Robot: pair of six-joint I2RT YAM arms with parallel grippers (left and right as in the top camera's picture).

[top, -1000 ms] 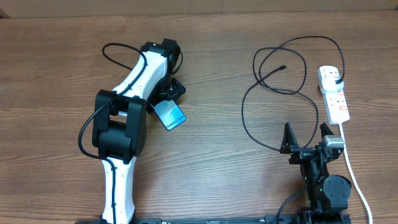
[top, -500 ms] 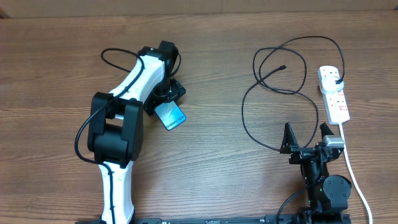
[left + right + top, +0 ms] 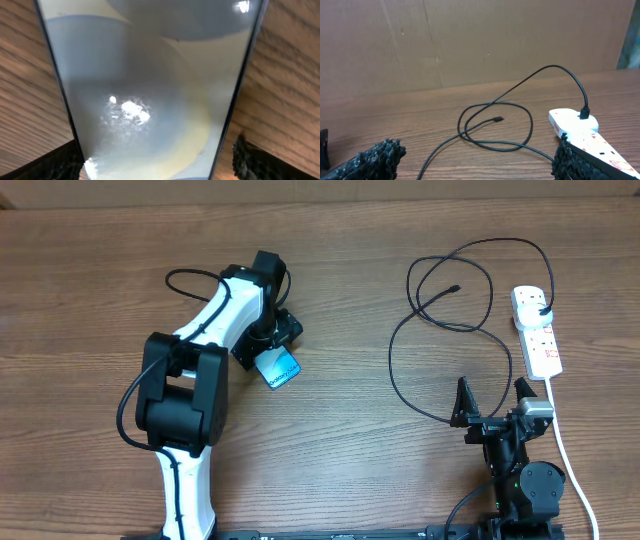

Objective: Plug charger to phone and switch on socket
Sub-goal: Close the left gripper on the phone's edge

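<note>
The phone (image 3: 280,368), light-blue screen up, lies on the table left of centre. My left gripper (image 3: 266,345) is over its upper end. In the left wrist view the phone (image 3: 150,85) fills the frame between the two open fingers, with a thin gap at the right finger. The charger cable (image 3: 392,360) loops over the right half of the table, its connector tip (image 3: 457,288) lying free and its black plug (image 3: 541,305) set in the white socket (image 3: 540,340). My right gripper (image 3: 491,395) is open and empty near the front edge. The right wrist view shows the cable (image 3: 520,145), the tip (image 3: 497,119) and the socket (image 3: 575,122).
The socket's thick white cord (image 3: 565,450) runs down the right side past my right arm to the front edge. A brown cardboard wall (image 3: 470,40) stands behind the table's far edge.
My left arm has swung its elbow left and its gripper has moved further over the phone, covering more of it. The phone's lower corner stays in place. The right arm has not moved.
</note>
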